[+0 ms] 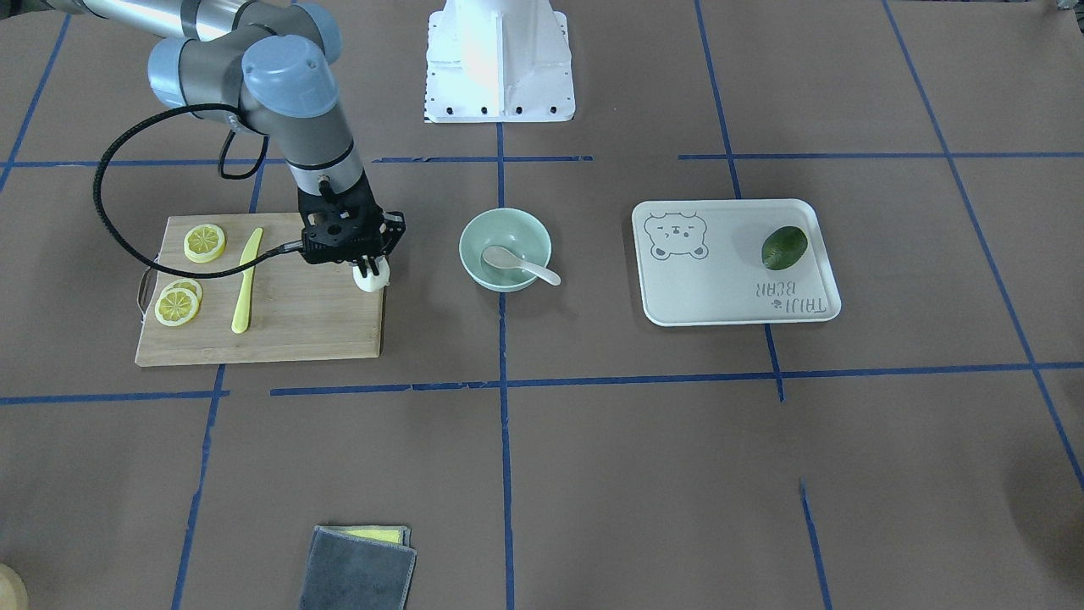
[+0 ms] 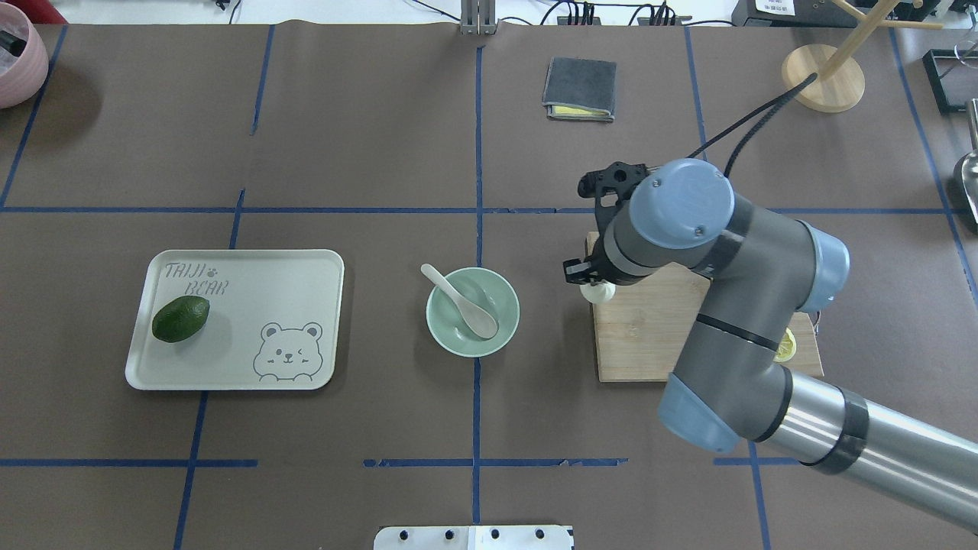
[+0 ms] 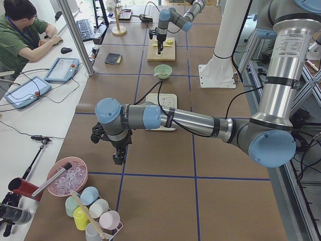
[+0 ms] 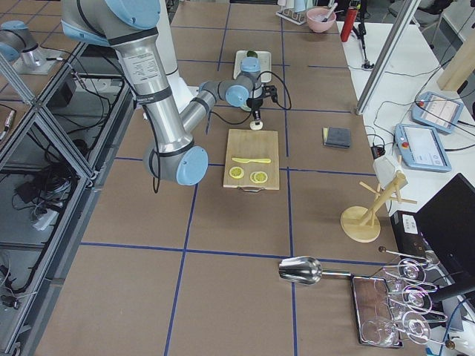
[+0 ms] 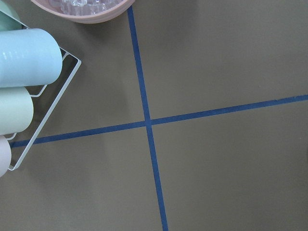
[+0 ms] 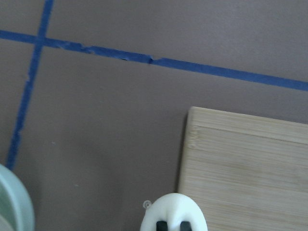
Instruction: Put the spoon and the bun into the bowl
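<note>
Over cutting board (image 1: 296,326) edge: right gripper (image 1: 369,269) clamped on bun (image 1: 373,281). Risk: shallow pinch slips before bowl (image 1: 467,239); a dropped bun could knock out the resting spoon (image 1: 518,263).

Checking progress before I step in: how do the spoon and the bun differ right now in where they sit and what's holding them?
The spoon lies in the bowl, handle over the rim; the bun is in the air over the edge of the cutting board, outside the bowl. Nothing touches the spoon; the right hand pinches the bun's top. The spoon is long and thin, the bun round. Both are off-white.
</note>
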Available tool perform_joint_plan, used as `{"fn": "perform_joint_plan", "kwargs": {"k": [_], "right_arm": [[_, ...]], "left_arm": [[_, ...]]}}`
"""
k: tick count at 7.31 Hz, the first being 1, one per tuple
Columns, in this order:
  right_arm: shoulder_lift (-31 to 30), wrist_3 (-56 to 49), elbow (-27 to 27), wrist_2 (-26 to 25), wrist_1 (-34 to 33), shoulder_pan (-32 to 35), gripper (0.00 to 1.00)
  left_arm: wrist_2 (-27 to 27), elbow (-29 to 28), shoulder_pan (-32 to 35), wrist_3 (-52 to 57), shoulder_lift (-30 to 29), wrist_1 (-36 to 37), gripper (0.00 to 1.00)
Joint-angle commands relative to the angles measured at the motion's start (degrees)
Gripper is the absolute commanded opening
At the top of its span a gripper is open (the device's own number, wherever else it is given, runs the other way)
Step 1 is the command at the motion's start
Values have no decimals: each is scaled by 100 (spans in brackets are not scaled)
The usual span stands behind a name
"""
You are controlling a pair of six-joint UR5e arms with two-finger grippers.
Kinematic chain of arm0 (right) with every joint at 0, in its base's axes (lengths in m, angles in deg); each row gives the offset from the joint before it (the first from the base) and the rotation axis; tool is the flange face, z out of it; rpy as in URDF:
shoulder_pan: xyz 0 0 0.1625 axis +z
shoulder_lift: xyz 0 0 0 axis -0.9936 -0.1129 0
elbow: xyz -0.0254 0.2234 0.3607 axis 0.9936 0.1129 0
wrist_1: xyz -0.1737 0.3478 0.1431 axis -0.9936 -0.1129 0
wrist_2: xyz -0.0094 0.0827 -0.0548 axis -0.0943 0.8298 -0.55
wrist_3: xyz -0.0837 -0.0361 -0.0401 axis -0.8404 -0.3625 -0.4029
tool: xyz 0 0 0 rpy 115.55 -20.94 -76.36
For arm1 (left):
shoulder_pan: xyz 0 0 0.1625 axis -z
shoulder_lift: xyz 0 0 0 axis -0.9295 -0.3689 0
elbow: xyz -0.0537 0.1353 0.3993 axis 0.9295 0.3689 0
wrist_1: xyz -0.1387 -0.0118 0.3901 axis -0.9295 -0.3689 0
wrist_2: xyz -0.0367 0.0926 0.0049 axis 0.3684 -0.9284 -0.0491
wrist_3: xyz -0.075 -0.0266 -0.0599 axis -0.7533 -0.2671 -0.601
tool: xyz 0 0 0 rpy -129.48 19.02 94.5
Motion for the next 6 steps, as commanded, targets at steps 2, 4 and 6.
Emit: {"fn": "perform_joint_plan", "kwargs": {"k": [2, 4, 6], "right_arm": [[1653, 1261, 941, -545, -475, -578, 0], [1764, 1554, 1236, -1022, -467, -931, 0], [1588, 1546, 1192, -1154, -467, -1011, 99]], "left_arm": [[0, 7, 0, 0, -15, -8, 100], [0, -2, 0, 0, -33, 0, 100], [0, -2, 0, 0, -33, -8, 100]]}}
